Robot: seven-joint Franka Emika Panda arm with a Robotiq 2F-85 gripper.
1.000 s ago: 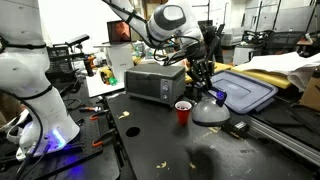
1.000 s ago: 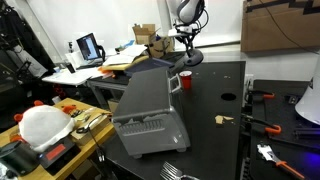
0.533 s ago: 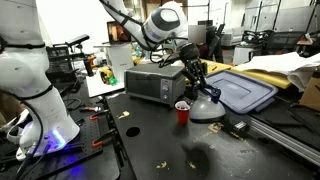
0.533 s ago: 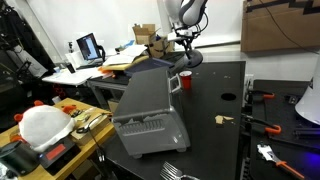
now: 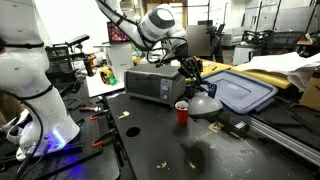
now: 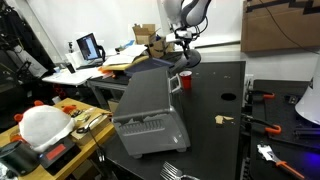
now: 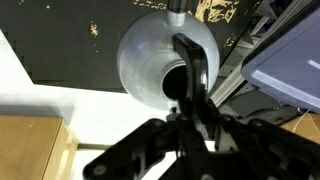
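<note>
While the pincer (image 5: 193, 80) hangs just above the grey dome (image 5: 206, 105), its fingers overlap in the wrist view; pinching the dome's handle. Dome is held up off the worktop (image 5: 150, 140), near the red cup (image 5: 182, 111).

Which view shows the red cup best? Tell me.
An exterior view, where the red cup stands near and unblocked. In an exterior view the red cup looks distant and small. The wrist view misses it.

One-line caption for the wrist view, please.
Claw holding a grey dome-shaped object above the black table, a grey-blue lid at the frame's right edge.
</note>
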